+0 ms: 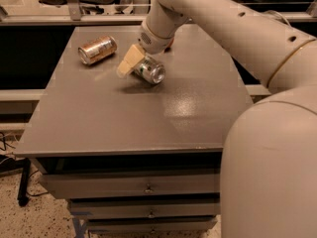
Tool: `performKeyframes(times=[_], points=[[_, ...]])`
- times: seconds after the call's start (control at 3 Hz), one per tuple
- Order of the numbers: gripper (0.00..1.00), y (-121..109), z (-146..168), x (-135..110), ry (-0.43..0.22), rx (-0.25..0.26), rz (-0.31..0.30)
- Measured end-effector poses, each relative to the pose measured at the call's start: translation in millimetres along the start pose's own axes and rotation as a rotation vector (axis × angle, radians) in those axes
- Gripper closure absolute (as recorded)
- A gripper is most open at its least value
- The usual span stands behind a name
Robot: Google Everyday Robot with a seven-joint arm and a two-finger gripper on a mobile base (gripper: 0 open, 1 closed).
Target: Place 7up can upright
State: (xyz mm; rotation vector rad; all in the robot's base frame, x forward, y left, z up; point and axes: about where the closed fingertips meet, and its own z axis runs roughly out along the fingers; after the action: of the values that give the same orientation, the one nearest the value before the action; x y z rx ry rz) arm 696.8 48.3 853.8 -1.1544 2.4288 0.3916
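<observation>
The 7up can (pixel 150 70), silver with a little green showing, lies tilted on its side with one end facing the camera, on the grey table (pixel 148 118); its shadow falls below it. My gripper (pixel 137 66) is at the can's left side, in the far middle of the table. One tan finger (pixel 128 62) lies against the can's left flank; the other finger is hidden behind the can. The gripper is still wide open.
A copper-gold can (pixel 97 49) lies on its side at the far left of the table. My arm (pixel 223 19) reaches in from the upper right and my base (pixel 272 172) fills the right foreground. Drawers (pixel 148 187) sit under the table's front edge.
</observation>
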Motion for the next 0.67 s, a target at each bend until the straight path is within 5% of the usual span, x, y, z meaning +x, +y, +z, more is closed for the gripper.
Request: performKeyframes(times=[0.67], points=[[0.41,1.0,3.3,-3.1,0.062,0.052,-0.042]])
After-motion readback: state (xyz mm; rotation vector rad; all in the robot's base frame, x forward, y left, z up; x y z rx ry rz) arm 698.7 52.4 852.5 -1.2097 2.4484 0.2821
